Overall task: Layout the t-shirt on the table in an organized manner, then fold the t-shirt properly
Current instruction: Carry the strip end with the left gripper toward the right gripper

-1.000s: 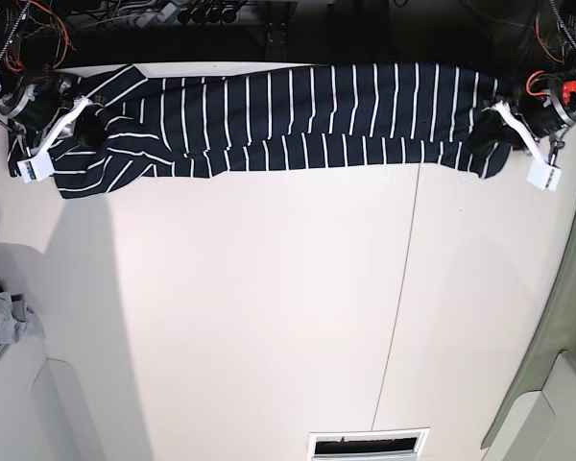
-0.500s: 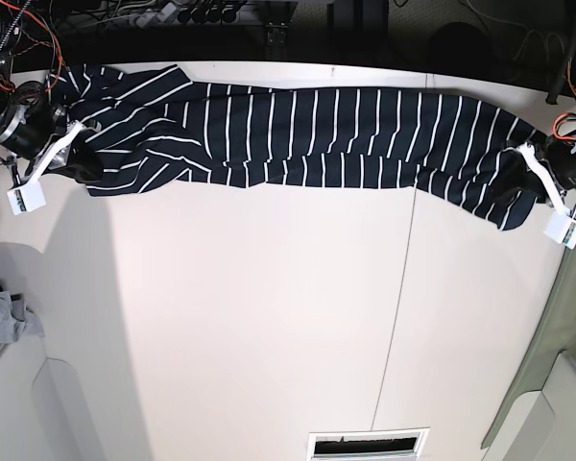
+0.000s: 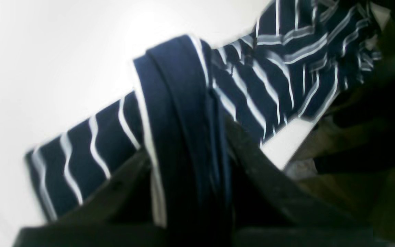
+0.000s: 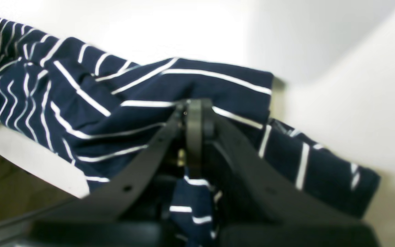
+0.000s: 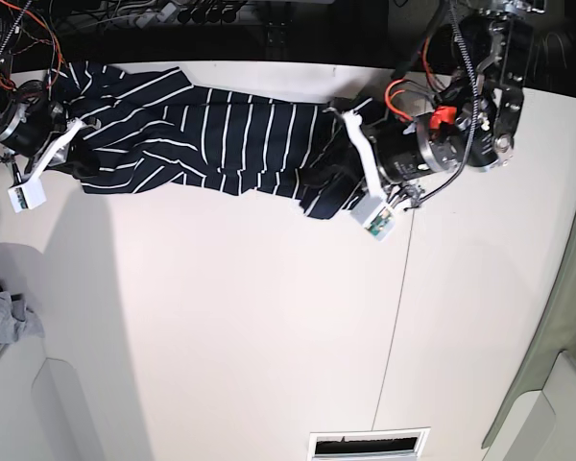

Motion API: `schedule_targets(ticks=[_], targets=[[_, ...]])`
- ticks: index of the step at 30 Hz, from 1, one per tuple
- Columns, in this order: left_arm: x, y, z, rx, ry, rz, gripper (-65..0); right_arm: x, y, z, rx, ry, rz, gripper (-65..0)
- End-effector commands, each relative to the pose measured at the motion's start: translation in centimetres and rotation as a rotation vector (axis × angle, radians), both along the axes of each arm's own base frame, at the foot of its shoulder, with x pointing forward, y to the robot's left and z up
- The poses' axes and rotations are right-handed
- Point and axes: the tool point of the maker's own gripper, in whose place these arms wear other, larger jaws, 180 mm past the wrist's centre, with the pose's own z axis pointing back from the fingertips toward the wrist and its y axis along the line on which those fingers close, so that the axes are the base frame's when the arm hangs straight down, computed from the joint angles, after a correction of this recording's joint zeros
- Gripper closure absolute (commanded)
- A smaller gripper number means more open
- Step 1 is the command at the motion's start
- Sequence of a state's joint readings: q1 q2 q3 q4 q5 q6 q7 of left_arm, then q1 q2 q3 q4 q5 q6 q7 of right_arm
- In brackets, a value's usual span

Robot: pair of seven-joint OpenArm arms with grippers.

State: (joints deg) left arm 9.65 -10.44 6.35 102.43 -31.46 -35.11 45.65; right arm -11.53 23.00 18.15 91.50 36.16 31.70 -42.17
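**A:** So what changed in the last second?

**B:** Big swing on my left side. A second ago my left gripper [image 5: 350, 178] was out at the far edge with the t-shirt [image 5: 221, 134] stretched in a long band across the back of the table [image 5: 269, 317]. Now it has carried its end inward, close to the table's dark seam [image 5: 398, 288]. The band is much shorter and bunches up near that gripper.

**A:** Left gripper holding?

**B:** Yes, clenched on fabric. In the left wrist view a thick folded edge of the t-shirt [image 3: 183, 137] runs straight through my jaws.

**A:** Right one?

**B:** My right gripper [image 5: 62, 144] has barely moved, parked at the other end by the table's back corner. Clamped tight on the t-shirt [image 4: 149, 103]; the wrist view shows cloth pinched at the tips and a strip hanging below.

**A:** Where's the shirt overall?

**B:** Along the back edge of the table, between both grippers, crumpled, not flat.

**A:** Meaning for the task?

**B:** My guess: I'm bringing one end over toward the other, a fold or a regrip. The layout doesn't look tidy yet, so folding proper seems early. Risk is the slack middle wrinkling.
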Motion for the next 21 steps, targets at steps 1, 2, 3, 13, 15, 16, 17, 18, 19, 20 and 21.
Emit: schedule_targets(ticks=[1,2,3,13,15,16,17,18,19,20,21], targets=[[0.7,-1.0,0.6,-0.033,-0.024,0.0,0.0,0.8,-0.5,1.1,-0.006,-0.033,0.0,0.0],[1.0,-1.6,0.1,-0.038,-0.016,0.002,-1.4,0.6,-0.5,1.0,-0.009,-0.022,0.002,0.0],[1.2,-2.1,-0.4,-0.045,-0.009,0.005,-10.0,0.5,-0.7,0.9,-0.014,-0.012,-0.001,0.0],[-0.1,-9.7,-0.9,-0.168,0.056,-0.075,-41.4,1.3,-7.8,4.0,-0.043,-0.086,-0.212,-38.4],[-0.6,-11.0,-0.5,-0.184,0.059,-0.1,-41.4,1.0,-9.4,4.6,-0.076,-0.076,-0.226,-38.4],[-0.8,-11.4,-0.5,-0.185,0.064,-0.111,-41.4,0.7,-10.0,4.6,-0.094,-0.058,-0.221,-38.4],[-1.0,-11.6,-0.5,-0.183,0.068,-0.117,-41.4,0.4,-10.5,4.5,-0.112,-0.034,-0.214,-38.4],[-1.0,-11.6,-0.5,-0.181,0.07,-0.119,-41.4,0.1,-10.9,4.3,-0.117,-0.012,-0.211,-38.4],[-1.0,-11.6,-0.5,-0.179,0.071,-0.12,-41.4,-0.4,-11.4,4.0,-0.113,0.007,-0.214,-38.5],[-1.0,-11.5,-0.6,-0.175,0.073,-0.119,-41.4,-0.8,-11.9,3.7,-0.105,0.029,-0.222,-38.5],[-0.9,-11.3,-0.6,-0.172,0.073,-0.116,-41.4,-1.3,-12.5,3.2,-0.093,0.051,-0.235,-38.5]])
